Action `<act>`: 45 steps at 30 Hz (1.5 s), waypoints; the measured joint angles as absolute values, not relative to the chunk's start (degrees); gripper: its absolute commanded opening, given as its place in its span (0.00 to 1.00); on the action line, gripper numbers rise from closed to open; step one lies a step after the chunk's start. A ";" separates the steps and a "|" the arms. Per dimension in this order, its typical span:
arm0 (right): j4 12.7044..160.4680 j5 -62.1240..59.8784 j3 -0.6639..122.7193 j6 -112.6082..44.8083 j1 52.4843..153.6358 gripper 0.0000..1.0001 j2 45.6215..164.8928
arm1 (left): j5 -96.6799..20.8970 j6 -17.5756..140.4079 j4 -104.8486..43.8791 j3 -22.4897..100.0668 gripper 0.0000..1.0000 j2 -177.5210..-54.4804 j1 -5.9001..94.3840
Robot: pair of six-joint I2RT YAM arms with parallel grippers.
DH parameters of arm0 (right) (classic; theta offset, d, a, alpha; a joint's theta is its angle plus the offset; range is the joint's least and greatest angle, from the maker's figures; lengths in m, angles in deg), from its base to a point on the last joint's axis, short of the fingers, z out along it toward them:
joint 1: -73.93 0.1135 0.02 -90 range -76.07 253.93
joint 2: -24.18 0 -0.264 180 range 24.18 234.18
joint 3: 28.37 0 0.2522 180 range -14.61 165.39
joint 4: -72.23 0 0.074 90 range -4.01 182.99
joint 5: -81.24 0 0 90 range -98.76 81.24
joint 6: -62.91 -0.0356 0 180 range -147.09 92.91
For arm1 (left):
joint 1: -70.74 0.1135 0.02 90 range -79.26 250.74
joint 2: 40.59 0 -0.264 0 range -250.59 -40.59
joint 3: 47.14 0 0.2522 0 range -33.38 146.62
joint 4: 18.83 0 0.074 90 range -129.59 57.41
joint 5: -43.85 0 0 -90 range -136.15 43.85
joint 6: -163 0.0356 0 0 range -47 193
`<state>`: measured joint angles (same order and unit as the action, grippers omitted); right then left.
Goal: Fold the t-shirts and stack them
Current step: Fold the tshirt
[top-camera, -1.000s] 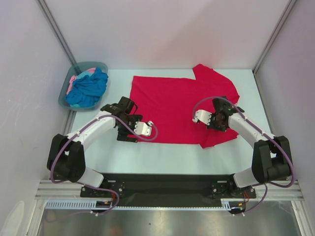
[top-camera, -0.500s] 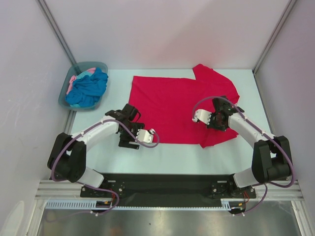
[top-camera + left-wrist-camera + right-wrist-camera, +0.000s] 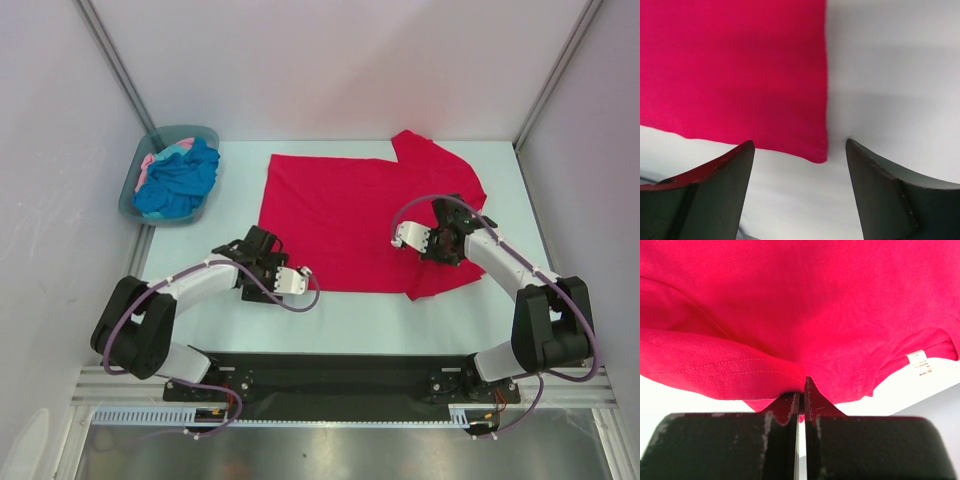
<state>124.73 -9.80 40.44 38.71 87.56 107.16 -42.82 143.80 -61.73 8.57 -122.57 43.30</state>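
Table (image 3: 350, 318); left end effector (image 3: 799, 145) spread, right end effector (image 3: 802, 386) pinching red t-shirt (image 3: 340, 210), tag (image 3: 919, 360) illegible.

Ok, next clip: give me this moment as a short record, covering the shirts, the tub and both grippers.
main garment: crimson-red t-shirt, spread on the table, unfolded
left gripper: open, low over the table, the shirt's near-left corner just ahead of it, not gripped
right gripper: shut on a fold at the shirt's right side
tub: grey-teal plastic tub at the far left
in the tub: turquoise-blue t-shirt bunched on top, pale pink t-shirt showing beneath
stack: none yet
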 measured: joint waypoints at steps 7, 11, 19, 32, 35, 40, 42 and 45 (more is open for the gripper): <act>124.69 -9.82 40.68 38.69 87.58 0.00 107.16 | -44.52 143.98 -56.27 6.19 0.74 -121.43 43.78; 124.67 -9.82 40.92 38.71 87.58 0.00 107.16 | -44.35 144.70 -55.55 4.68 0.67 -119.88 44.70; 124.43 -9.85 41.18 38.69 87.58 0.00 107.16 | -43.21 146.60 -57.76 3.70 0.33 -119.53 46.19; 123.70 -10.00 41.29 38.69 87.56 0.00 107.33 | -41.64 146.60 -59.68 3.70 0.00 -119.60 46.40; 123.55 -10.06 41.31 38.69 87.56 0.00 107.53 | -41.49 146.60 -59.70 3.70 0.00 -119.62 46.40; 123.33 -10.44 41.34 38.69 87.43 0.00 107.92 | -41.60 146.38 -57.87 3.70 0.00 -119.55 46.97; 123.27 -10.44 41.34 38.67 87.30 0.00 107.94 | -41.88 145.86 -55.79 3.83 0.00 -119.33 47.58; 123.03 -10.46 41.36 38.65 87.30 0.00 107.96 | -42.51 144.61 -54.24 6.34 0.00 -119.22 48.65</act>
<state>123.03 -10.46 41.36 38.65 87.30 107.96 -42.51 144.61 -54.24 6.34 -119.22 48.65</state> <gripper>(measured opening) 0.024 0.009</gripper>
